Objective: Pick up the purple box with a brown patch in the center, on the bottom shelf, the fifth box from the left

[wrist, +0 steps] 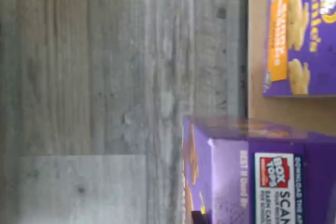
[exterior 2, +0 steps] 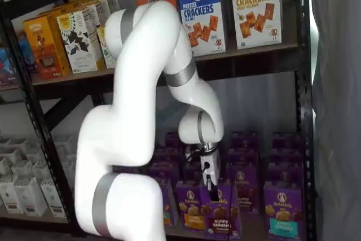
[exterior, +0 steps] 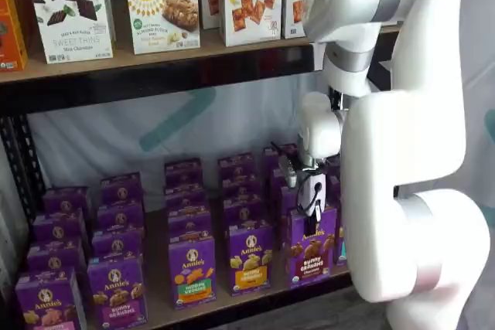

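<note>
One purple cardboard box with a brown graham patch (exterior: 312,246) sits front-row on the bottom wooden shelf (exterior: 240,297), beneath the white-bodied, black-fingered claw (exterior: 313,226). The claw's fingers seem closed on its top (hard to confirm); I'd lift straight, keeping clear of neighbouring boxes.

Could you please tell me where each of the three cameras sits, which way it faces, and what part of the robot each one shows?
Wrist view: on the wrist, picture turned sideways; shows the purple box, the grey floor and a neighbouring box; a black fingertip at the bottom edge.
A shelf view: in front, facing the shelves; the white arm fills its right, the tool at the purple box.
A shelf view: in front, at an angle; the arm fills its centre, the tool low.
Both shelf views share the arm, tool and box.
</note>
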Available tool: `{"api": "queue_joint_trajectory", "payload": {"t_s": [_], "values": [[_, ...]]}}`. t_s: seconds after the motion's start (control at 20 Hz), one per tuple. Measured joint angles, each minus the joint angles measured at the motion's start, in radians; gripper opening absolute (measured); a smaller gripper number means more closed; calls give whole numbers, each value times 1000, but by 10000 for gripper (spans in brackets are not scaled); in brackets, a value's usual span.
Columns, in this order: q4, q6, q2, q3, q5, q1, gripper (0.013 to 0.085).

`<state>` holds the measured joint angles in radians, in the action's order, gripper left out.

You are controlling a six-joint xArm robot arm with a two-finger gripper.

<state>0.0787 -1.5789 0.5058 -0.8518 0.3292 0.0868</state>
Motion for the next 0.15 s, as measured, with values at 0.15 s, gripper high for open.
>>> {"api": "queue_joint_trajectory", "payload": {"t_s": [0.15], "values": [[5,12,-63,61,11,-7,290]]}}
